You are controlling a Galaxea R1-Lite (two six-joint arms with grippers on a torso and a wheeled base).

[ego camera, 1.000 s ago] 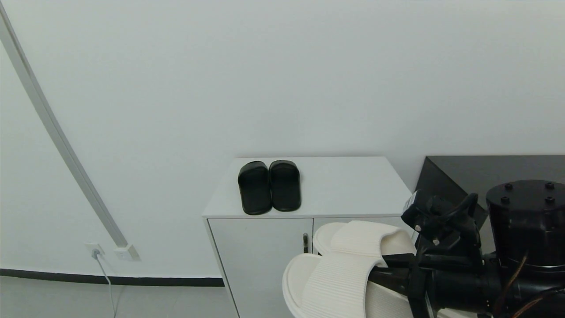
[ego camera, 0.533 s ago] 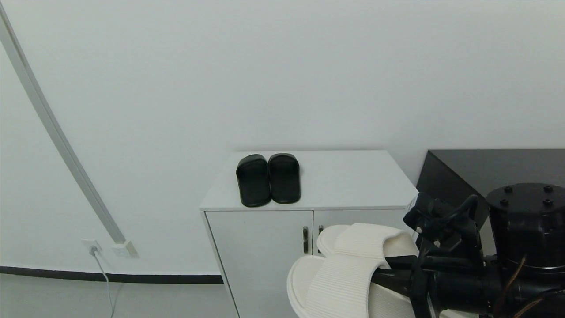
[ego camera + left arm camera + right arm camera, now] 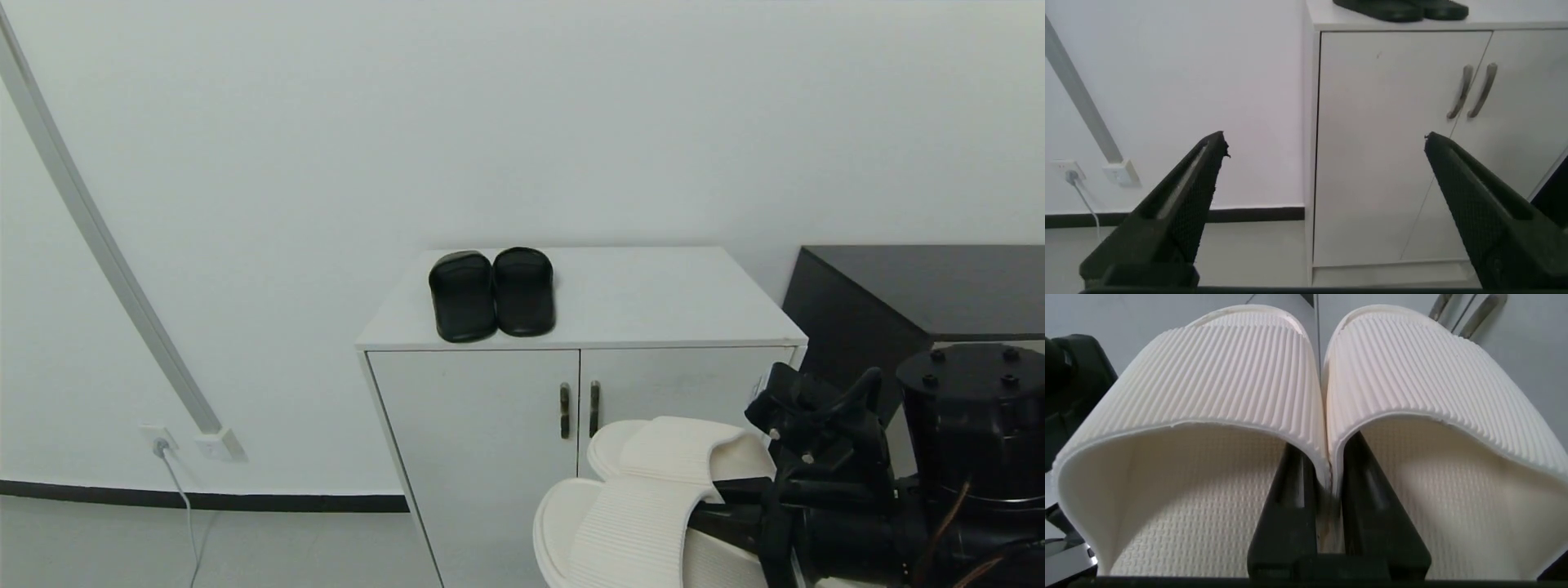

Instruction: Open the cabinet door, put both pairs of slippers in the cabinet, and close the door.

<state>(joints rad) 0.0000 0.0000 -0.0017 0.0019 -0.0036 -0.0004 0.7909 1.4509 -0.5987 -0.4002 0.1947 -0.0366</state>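
One white pair (image 3: pixel 645 490) clamped in right gripper (image 3: pixel 1327 486), left gripper (image 3: pixel 1323 204) wide open; cabinet doors (image 3: pixel 482 425) ahead shut, black pair (image 3: pixel 492 292) above.

Bright even indoor light, pale wall (image 3: pixel 522 122) evenly lit, faint soft shadow beside black slippers (image 3: pixel 492 294)

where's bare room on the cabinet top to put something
Cabinet top is bare from the black slippers to its right edge; a narrow strip left of them. Crowded before the right door, where the right gripper holds the white slippers.
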